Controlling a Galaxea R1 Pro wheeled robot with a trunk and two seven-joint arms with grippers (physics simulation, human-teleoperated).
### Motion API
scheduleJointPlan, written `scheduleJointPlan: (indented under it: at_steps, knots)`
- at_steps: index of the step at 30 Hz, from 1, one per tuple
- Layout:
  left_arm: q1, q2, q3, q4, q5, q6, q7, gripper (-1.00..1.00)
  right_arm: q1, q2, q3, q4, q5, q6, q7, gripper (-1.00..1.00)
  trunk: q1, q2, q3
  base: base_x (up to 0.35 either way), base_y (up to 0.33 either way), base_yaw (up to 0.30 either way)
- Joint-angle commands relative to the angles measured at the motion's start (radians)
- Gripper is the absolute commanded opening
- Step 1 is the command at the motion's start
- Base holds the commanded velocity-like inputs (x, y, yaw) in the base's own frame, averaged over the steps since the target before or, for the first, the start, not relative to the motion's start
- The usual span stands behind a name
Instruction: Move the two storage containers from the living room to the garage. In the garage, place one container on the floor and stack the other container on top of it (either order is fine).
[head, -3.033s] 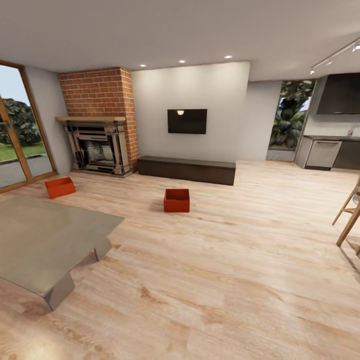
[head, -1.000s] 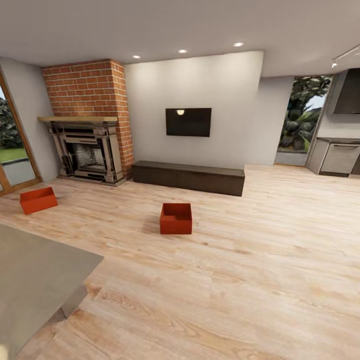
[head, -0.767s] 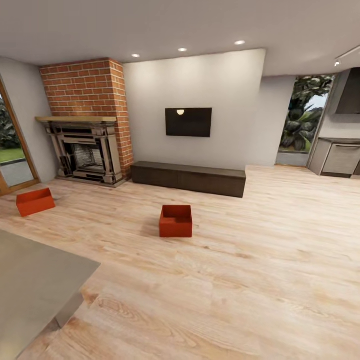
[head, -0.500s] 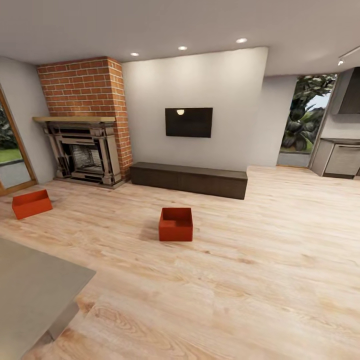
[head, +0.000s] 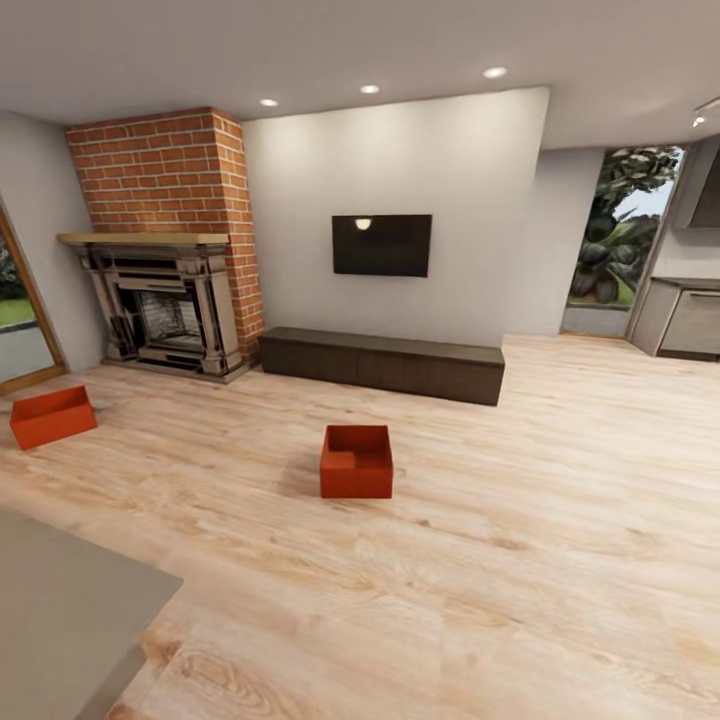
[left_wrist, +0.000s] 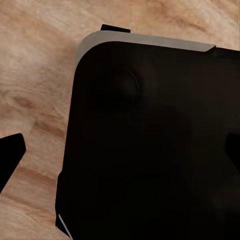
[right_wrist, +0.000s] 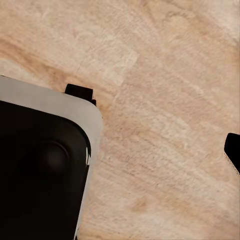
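Bins (head: 356, 462) (head: 52, 416) on wood floor: prob light, stiff plastic; grab by rim. Gripper state both arms: open, empty.

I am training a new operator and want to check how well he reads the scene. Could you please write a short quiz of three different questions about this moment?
1. True or false: both storage containers stand on the wood floor of the living room.
2. Which container lies nearer the fireplace? A) the left container B) the middle container
3. Fill in: the TV hangs on the white wall above the long dark ____.

Key:
1. True. Both rest on the wood floor, and neither is held.
2. A. It sits at the head view's left, in front of the fireplace.
3. bench.
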Motion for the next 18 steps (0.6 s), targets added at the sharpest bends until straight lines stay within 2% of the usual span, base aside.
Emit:
scheduleJointPlan:
  at_steps: [1, 7, 18]
  knots:
    - [0.0, 0.0, 0.001, -0.001, 0.005, -0.002, 0.0, 1.0, -0.001, 0.0, 0.008, 0.003, -0.007, -0.006, -0.002, 1.0, 0.001, 0.0, -0.001, 0.327, 0.135, 0.0]
    - [0.0, 0.0, 0.001, -0.001, 0.005, 0.0, 0.0, 1.0, -0.001, 0.001, 0.008, 0.003, -0.007, -0.006, -0.002, 1.0, 0.001, 0.0, -0.001, 0.327, 0.093, 0.0]
    - [0.0, 0.0, 0.001, 0.0, 0.006, 0.006, 0.0, 1.0, -0.001, 0.0, 0.008, 0.003, -0.007, -0.006, -0.002, 1.0, 0.001, 0.0, -0.001, 0.327, 0.009, 0.0]
